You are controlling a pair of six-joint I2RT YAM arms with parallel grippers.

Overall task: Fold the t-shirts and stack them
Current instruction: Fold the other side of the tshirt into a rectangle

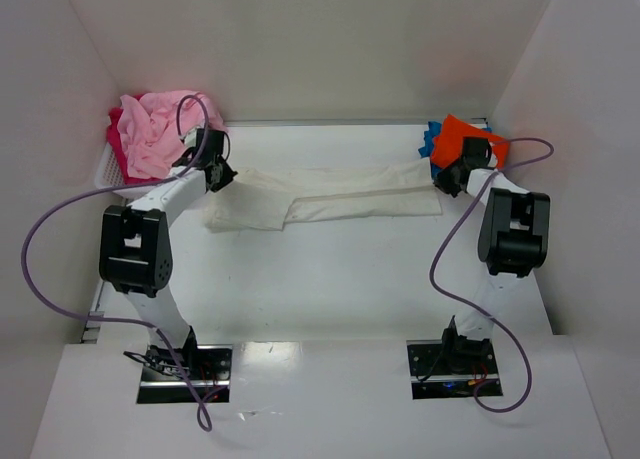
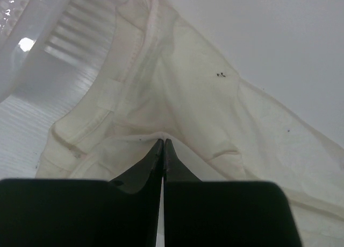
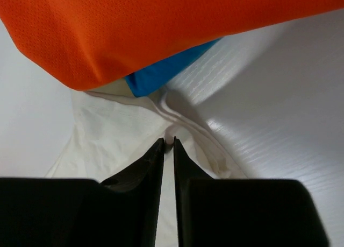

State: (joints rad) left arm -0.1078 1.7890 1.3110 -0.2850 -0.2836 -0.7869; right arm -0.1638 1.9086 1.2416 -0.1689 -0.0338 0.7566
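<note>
A cream-white t-shirt (image 1: 330, 201) lies stretched in a long band across the far part of the table. My left gripper (image 1: 222, 175) is shut on its left end, near the collar (image 2: 107, 91); the cloth (image 2: 215, 112) is pinched at the tips. My right gripper (image 1: 445, 182) is shut on its right end (image 3: 123, 134), pinching a fold. An orange t-shirt (image 1: 462, 139) lies folded on a blue t-shirt (image 1: 432, 139) at the far right, just beyond the right gripper; both show in the right wrist view, orange (image 3: 161, 26) over blue (image 3: 156, 75). A light pink t-shirt (image 1: 155, 129) and a red-magenta t-shirt (image 1: 118, 149) are heaped at the far left.
A white slotted plastic basket (image 1: 108, 174) holds the pink heap at the far left, close behind the left gripper; its wall shows in the left wrist view (image 2: 59, 48). White walls enclose the table on three sides. Purple cables loop beside both arms.
</note>
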